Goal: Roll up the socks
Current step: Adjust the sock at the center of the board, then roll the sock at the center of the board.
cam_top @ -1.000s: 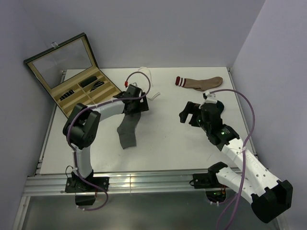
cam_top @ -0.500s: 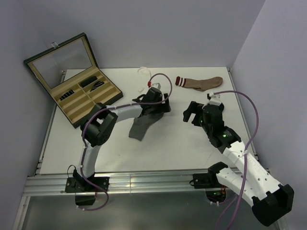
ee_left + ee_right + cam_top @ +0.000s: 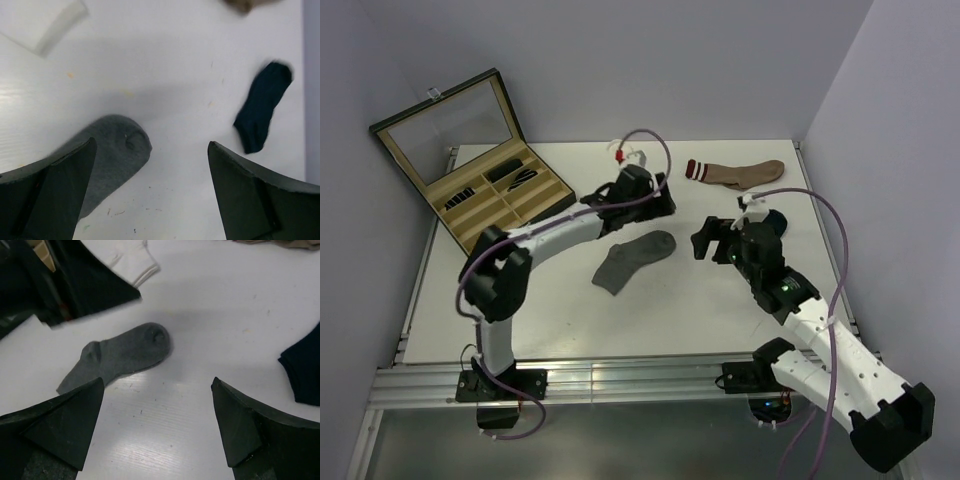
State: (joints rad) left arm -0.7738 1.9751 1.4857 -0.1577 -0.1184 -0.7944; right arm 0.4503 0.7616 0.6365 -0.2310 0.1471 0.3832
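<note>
The dark grey sock (image 3: 633, 260) lies flat in the middle of the table; it also shows in the left wrist view (image 3: 107, 155) and the right wrist view (image 3: 122, 355). My left gripper (image 3: 652, 205) is open and empty just behind the sock, its jaws raised well above the table. My right gripper (image 3: 712, 240) is open and empty to the right of the sock (image 3: 157, 382). The navy sock (image 3: 262, 112) lies flat at the right, partly hidden by my right arm (image 3: 775, 218). The white sock (image 3: 132, 262) lies at the back, mostly hidden by my left arm.
A brown sock with a striped cuff (image 3: 740, 172) lies at the back right. An open display case (image 3: 470, 160) with compartments stands at the back left. Walls close the table at the back and right. My left arm (image 3: 75, 285) reaches across behind the grey sock.
My left gripper carried the grey sock to the right, let it go and drew back. The sock now lies flat in the middle. My right gripper stayed almost in place.
</note>
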